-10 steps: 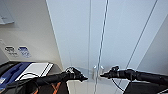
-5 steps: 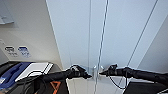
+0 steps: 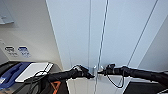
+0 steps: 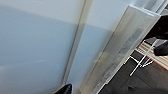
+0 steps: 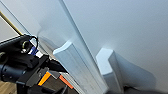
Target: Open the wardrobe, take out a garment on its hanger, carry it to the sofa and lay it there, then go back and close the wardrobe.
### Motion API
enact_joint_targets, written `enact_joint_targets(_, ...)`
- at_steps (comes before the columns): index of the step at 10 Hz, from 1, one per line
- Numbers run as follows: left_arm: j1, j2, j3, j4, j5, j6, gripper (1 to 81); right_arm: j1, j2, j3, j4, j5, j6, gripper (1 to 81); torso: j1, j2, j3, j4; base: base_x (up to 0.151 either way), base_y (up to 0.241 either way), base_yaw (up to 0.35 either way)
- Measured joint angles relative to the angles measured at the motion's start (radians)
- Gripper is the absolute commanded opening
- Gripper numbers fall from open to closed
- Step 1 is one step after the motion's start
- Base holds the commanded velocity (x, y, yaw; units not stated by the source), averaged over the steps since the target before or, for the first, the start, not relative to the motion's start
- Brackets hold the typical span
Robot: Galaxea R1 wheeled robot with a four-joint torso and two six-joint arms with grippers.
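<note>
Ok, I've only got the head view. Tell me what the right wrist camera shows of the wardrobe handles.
Observer: Both handles stand out from the wardrobe as blocky white bars, side by side, with a seam between them.
Operator: Now say what's behind them.
Observer: The left arm, dark, with orange parts beneath it.
Operator: Give me the left wrist view.
Observer: One handle crosses it close up. Beyond it are thin white furniture legs on a dark floor.
</note>
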State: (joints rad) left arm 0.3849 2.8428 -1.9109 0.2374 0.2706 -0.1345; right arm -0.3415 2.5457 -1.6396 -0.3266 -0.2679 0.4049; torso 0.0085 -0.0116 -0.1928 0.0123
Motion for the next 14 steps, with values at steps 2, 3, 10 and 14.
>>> enact_joint_targets(2,0.004,0.044,-0.058,-0.009,0.018,-0.002,81.1,0.001,0.008,-0.013,0.001,-0.007,0.001,81.1,0.000,0.000,0.000,0.000,0.000,0.000,0.000)
enact_joint_targets(3,0.006,0.073,-0.088,-0.013,0.025,-0.003,81.1,0.001,0.008,-0.013,0.001,-0.007,0.001,81.1,0.000,0.000,0.000,0.000,0.000,0.000,0.000)
enact_joint_targets(10,0.009,0.191,-0.199,-0.010,0.044,-0.018,81.1,0.006,0.008,-0.007,0.004,-0.022,0.005,81.1,0.000,0.000,0.000,0.000,0.000,0.000,0.000)
enact_joint_targets(14,0.007,0.195,-0.184,-0.002,0.058,-0.024,81.1,-0.013,-0.007,0.027,-0.010,0.008,0.004,81.1,0.000,0.000,0.000,0.000,0.000,0.000,0.000)
